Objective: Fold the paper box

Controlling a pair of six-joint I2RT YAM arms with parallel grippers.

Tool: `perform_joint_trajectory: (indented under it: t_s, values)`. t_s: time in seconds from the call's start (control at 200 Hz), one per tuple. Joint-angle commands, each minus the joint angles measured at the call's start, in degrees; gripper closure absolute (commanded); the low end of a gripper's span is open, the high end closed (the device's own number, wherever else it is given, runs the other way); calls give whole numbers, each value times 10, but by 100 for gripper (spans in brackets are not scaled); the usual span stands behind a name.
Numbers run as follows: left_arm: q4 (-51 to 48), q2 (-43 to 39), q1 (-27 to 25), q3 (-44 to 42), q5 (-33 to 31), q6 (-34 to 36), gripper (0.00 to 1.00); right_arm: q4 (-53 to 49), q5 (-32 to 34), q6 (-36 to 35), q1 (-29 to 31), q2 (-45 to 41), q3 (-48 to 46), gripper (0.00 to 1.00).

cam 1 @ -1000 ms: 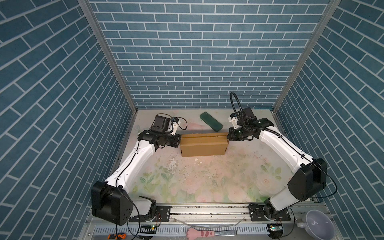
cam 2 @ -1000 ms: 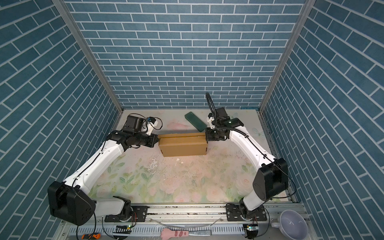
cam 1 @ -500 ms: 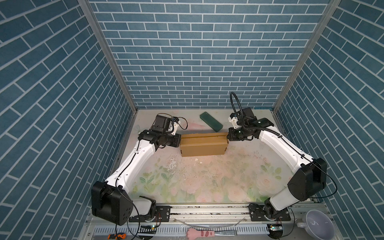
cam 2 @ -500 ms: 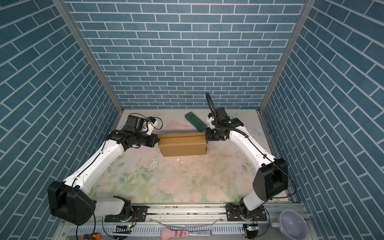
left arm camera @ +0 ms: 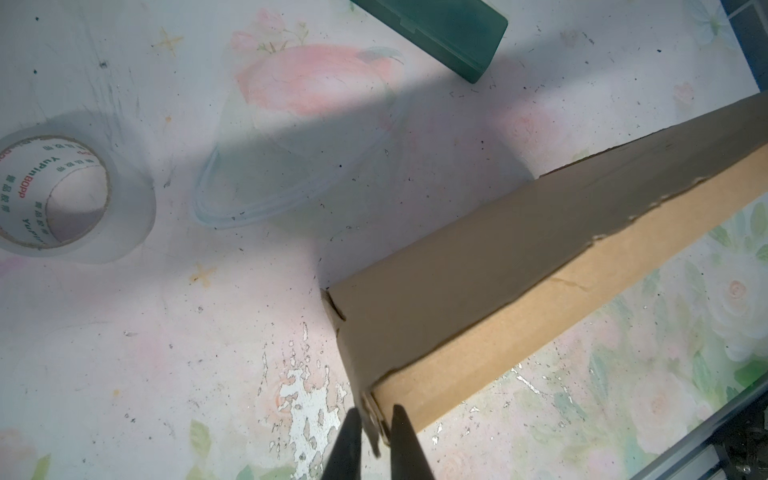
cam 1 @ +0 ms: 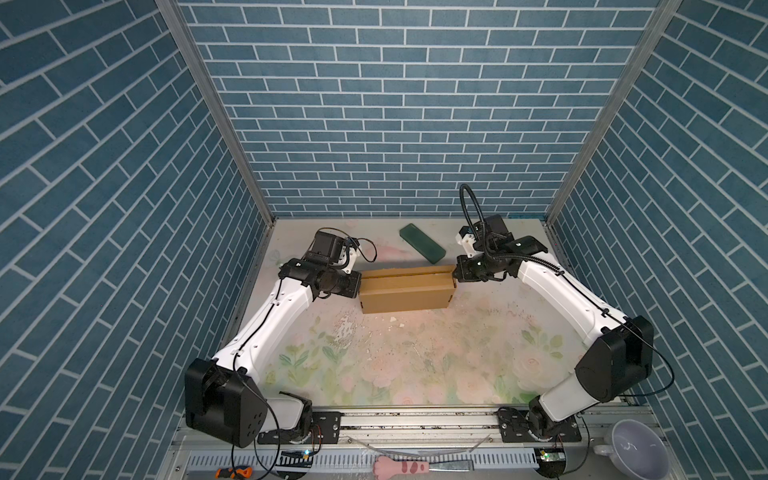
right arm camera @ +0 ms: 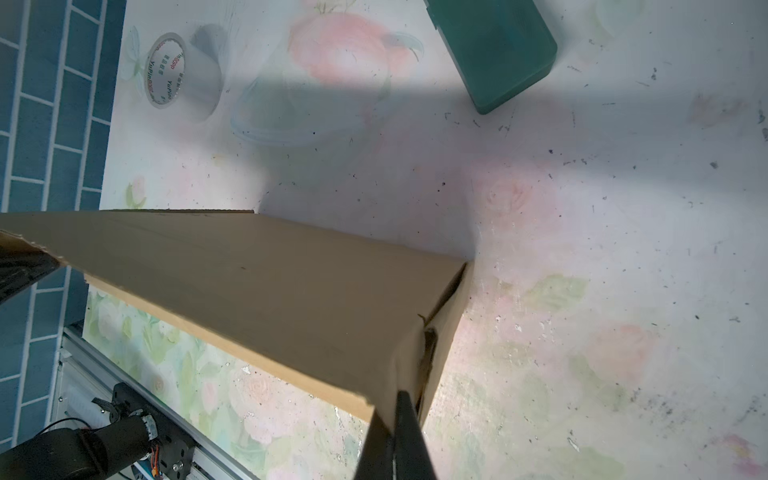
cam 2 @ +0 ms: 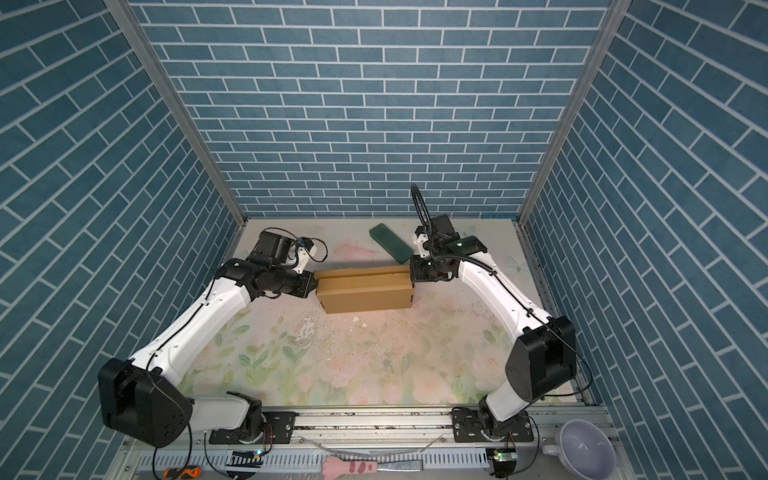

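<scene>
The left end effector (left arm camera: 376, 440) stands slightly open, its fingers (left arm camera: 351, 440) on either side of the near corner of the box's (left arm camera: 478, 282) end wall. The right end effector (right arm camera: 392, 440) is closed, pinching the cardboard edge at the opposite end's corner. In both top views the box (cam 1: 405, 291) is folded into a narrow brown oblong. It stands upright on the flowered bench (cam 1: 415, 357), towards the back, spanning the gap between the two arms. Just behind its right end a green case (cam 1: 422, 248) lies at a slant, apart from it. A tape roll (left arm camera: 54, 191) lies behind the left arm.
</scene>
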Motion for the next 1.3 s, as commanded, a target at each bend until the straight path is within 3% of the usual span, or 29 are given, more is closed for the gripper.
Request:
perform_joint_trajectory:
  t_s: [0.0,0.285,0.49,1.295]
  values:
    - [-17,8,-3,11,-4,10,87,6,-11,2,4,6,-4,100]
    - [-31,14,-3,63,49,-27,98,7,-12,1,4,7,-4,100]
    - [-21,30,-3,60,88,-58,100,13,-17,4,4,9,-6,100]
    - [-63,40,-3,42,-3,0,100,5,-14,0,4,16,4,100]
